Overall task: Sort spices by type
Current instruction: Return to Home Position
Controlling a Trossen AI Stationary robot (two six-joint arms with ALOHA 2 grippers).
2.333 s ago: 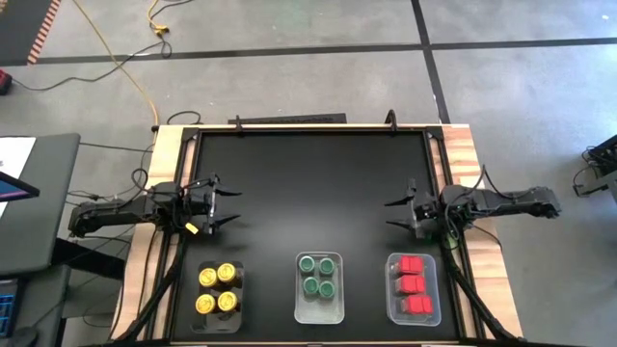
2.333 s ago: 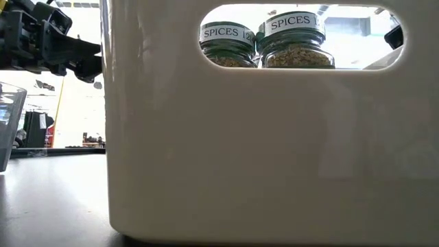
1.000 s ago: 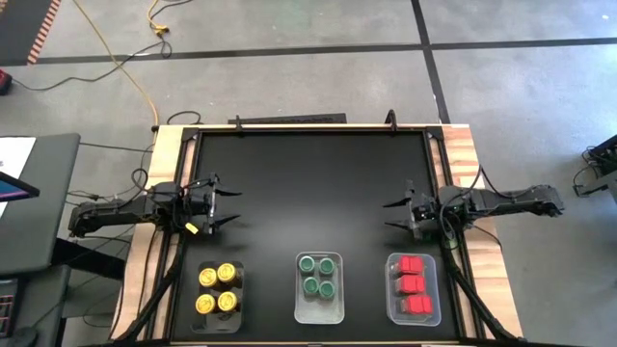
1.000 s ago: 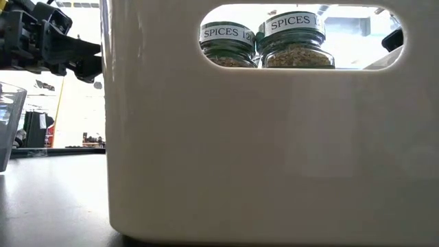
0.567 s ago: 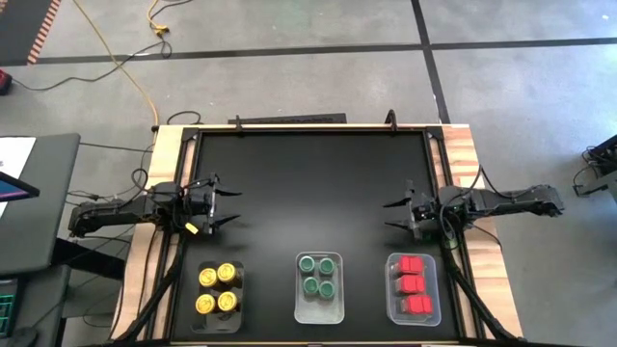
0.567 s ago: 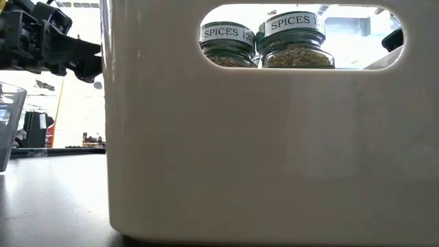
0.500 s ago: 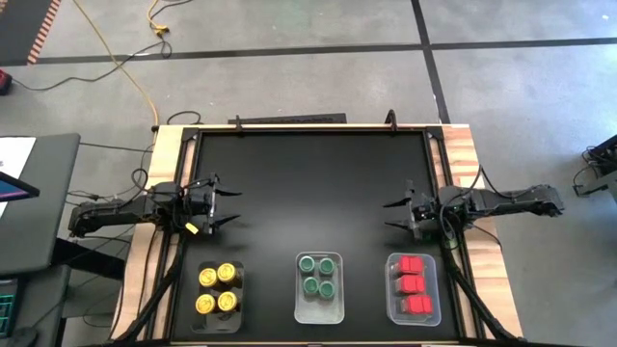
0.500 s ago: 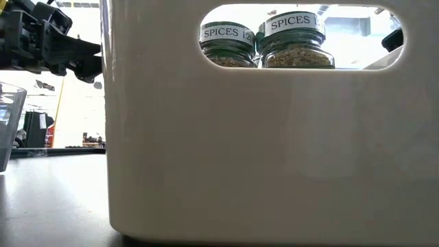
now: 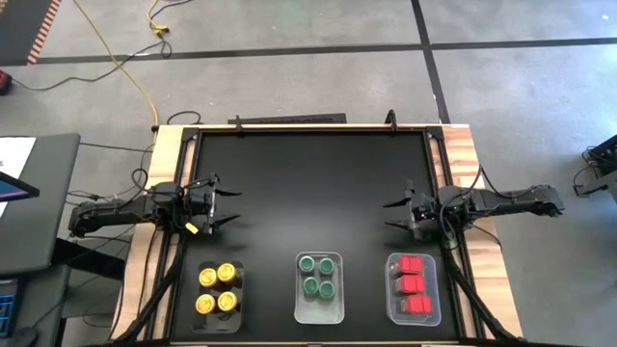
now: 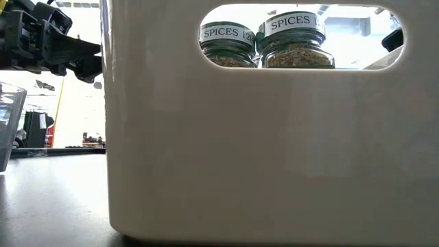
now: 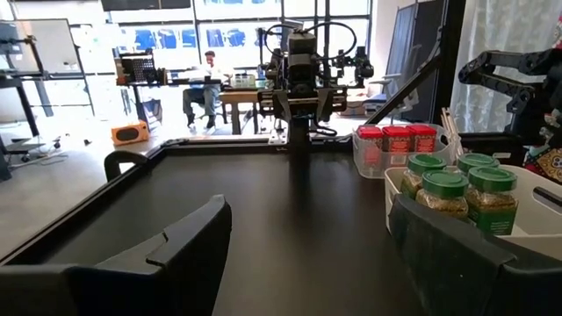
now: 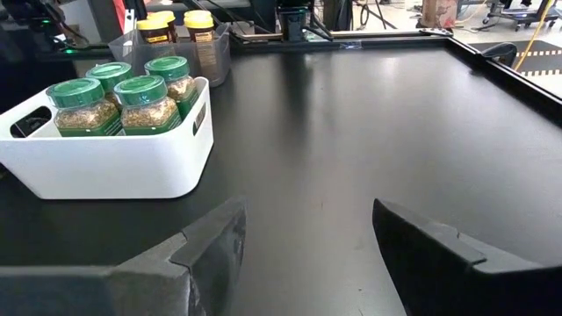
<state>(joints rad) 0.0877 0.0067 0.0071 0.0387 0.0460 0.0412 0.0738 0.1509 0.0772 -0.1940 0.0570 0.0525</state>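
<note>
While both arms reach in level from the sides, we see the matte black table (image 9: pixel 308 183) lying open between them, from its far raised rim (image 9: pixel 310 129) down to the row of bins. Pale wooden borders (image 9: pixel 469 164) flank it.

The left gripper (image 9: pixel 231 205) sits just inside the left edge and the right gripper (image 9: pixel 388 215) just inside the right. The two are well apart, each with its dark fingers spread wide and holding nothing.

Along the near edge stand three rectangular bins with gaps between them:
- **Left:** a dark bin (image 9: pixel 218 326) holds four round yellow-lidded jars (image 9: pixel 227 274).
- **Middle:** a smooth white bin (image 9: pixel 318 310) with rounded corners holds four green-lidded jars (image 9: pixel 327 288), glass and labelled SPICES.
- **Right:** a clear bin (image 9: pixel 415 320) holds the square red-lidded jars (image 9: pixel 413 283).
</note>
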